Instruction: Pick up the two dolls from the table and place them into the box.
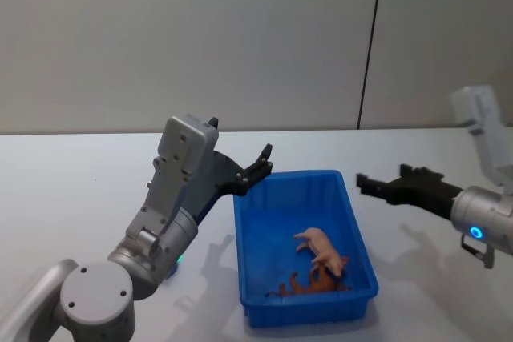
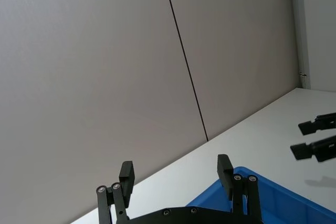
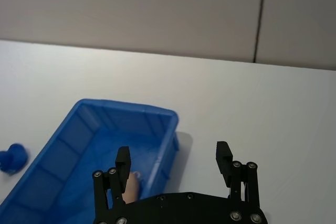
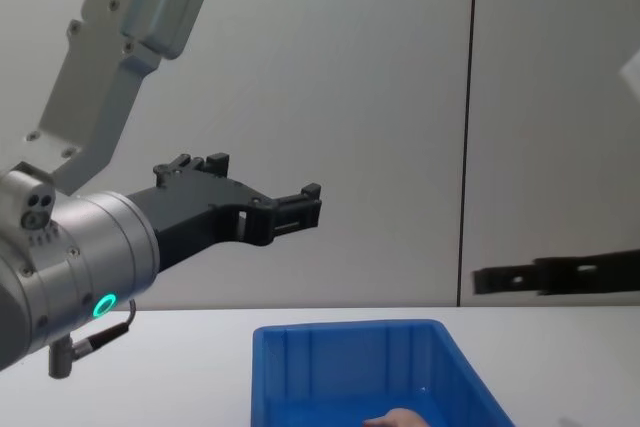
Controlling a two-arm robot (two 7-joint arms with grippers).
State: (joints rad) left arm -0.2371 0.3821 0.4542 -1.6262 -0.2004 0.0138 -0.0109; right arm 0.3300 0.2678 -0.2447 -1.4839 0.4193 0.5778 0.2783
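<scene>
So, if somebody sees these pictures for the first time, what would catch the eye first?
The bright blue bin stands out on the white table. Both toys lie inside it, a pale pink animal doll about the middle with a brown lion-like doll just in front of it. The two black claws hang open and raised, the left claw by the bin's far left corner and the right claw at its right side.

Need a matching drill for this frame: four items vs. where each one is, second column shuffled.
1. pink doll
2. brown doll
3. left hand
4. right hand

A. open, off the right side of the box
B. lying mid-box
C. open, raised by the box's far left corner
D. by the box's near wall

Pairs: 1-B, 2-D, 3-C, 4-A
</scene>
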